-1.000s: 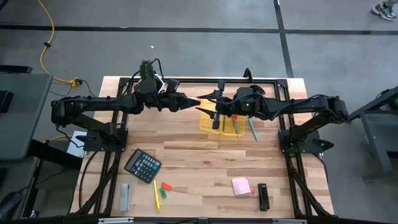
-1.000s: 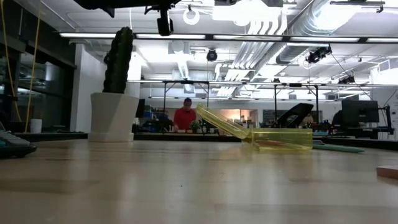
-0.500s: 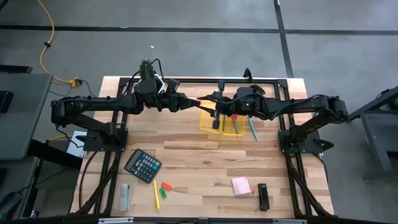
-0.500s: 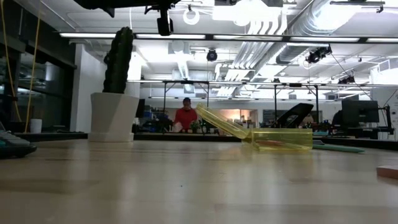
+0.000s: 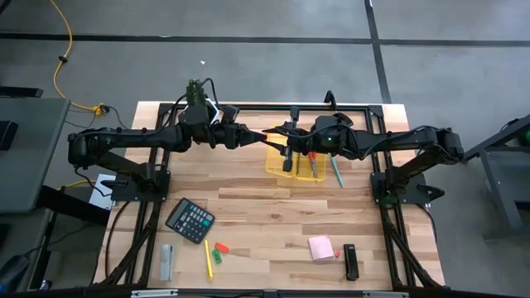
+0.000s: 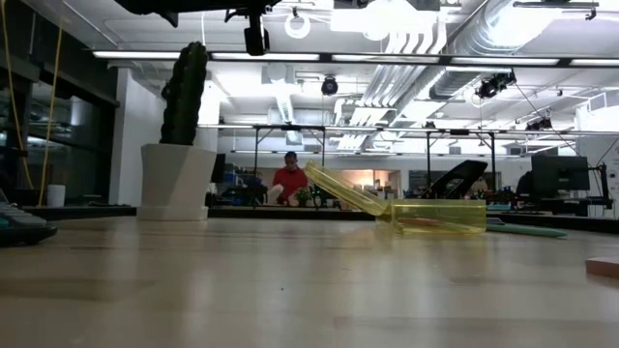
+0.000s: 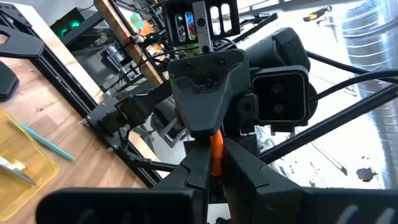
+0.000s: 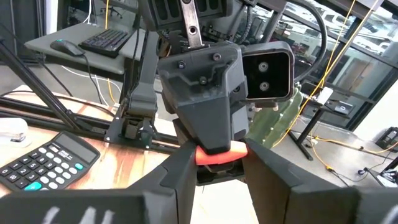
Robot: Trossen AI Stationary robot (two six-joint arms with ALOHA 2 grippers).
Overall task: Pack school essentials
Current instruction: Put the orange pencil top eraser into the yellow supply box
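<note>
Orange-red piece [image 5: 267,135] pinched between both grippers, left gripper [image 5: 258,136] and right gripper [image 5: 274,134] each clamping it above yellow case [image 5: 300,168]. My worry: mistimed release drops piece outside case.

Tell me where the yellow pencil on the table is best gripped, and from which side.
Probably come from straight above onto the yellow pencil, which lies flat, and pinch across its thin shaft near the end away from the calculator: the green piece lies close beside its middle. Left gripper and right gripper meet far off.
</note>
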